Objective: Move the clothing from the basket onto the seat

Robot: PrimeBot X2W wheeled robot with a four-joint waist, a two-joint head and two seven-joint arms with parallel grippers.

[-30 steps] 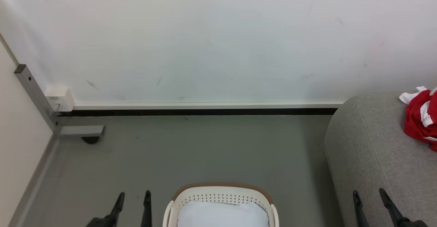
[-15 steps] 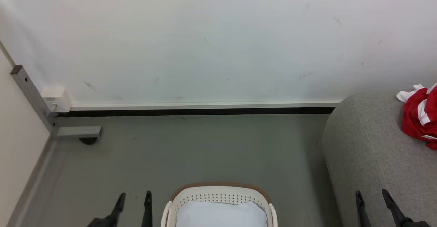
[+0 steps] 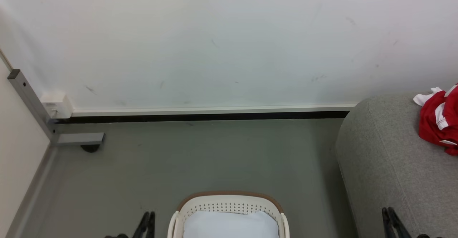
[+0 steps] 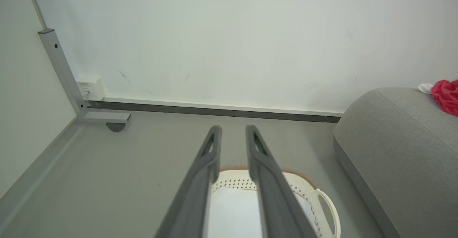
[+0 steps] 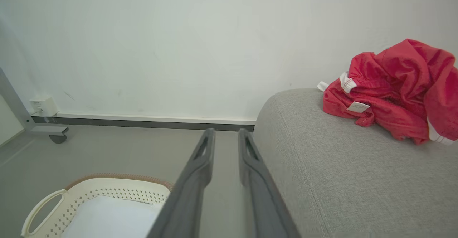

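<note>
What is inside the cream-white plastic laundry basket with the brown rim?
A plain pale white cloth lies inside the basket. Whatever is under the cloth is covered, and the basket's near part is cut off.

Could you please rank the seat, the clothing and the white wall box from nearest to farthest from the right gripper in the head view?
1. seat: beside the right gripper.
2. clothing: ahead, on the seat.
3. white wall box: far left, on the wall.

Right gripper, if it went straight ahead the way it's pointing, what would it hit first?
Probably the white wall above the dark skirting strip, just beside the grey fabric sofa; depth unclear.
</note>
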